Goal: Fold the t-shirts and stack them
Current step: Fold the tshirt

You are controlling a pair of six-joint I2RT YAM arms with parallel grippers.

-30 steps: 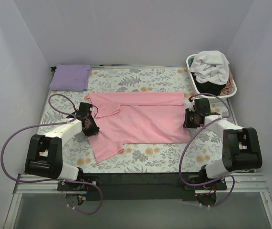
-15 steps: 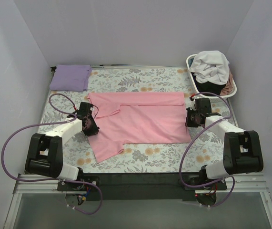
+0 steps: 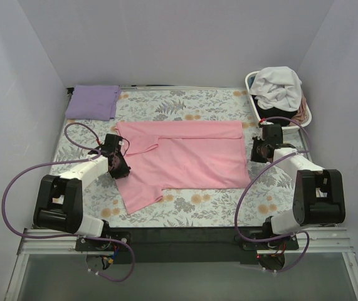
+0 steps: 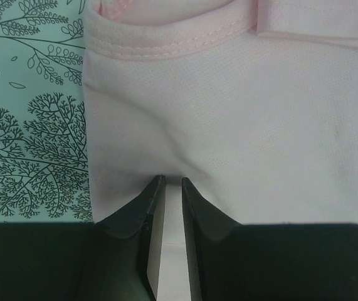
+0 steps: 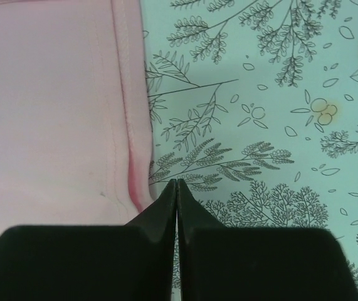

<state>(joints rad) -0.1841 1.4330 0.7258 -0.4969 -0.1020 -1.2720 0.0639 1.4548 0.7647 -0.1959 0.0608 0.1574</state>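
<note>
A light pink t-shirt (image 3: 188, 157) lies spread across the floral table cover, one sleeve reaching toward the front left. My left gripper (image 3: 119, 160) sits at its left edge. In the left wrist view the left gripper (image 4: 173, 182) is closed to a narrow slit with pink cloth (image 4: 241, 125) puckering into it. My right gripper (image 3: 254, 152) is just off the shirt's right hem. In the right wrist view the right gripper (image 5: 177, 182) is shut and empty over the cover, beside the hem (image 5: 131, 157). A folded lavender t-shirt (image 3: 92, 101) lies at the back left.
A white slatted basket (image 3: 252, 84) stands at the back right, holding a white tee (image 3: 278, 84), a black one (image 3: 278, 116) and a dusty pink one (image 3: 301, 116). Grey walls close in three sides. Purple cables loop beside both arms.
My right gripper has drawn back to the right, off the shirt's hem and nearer the basket. The left gripper and the pink shirt have stayed put.
</note>
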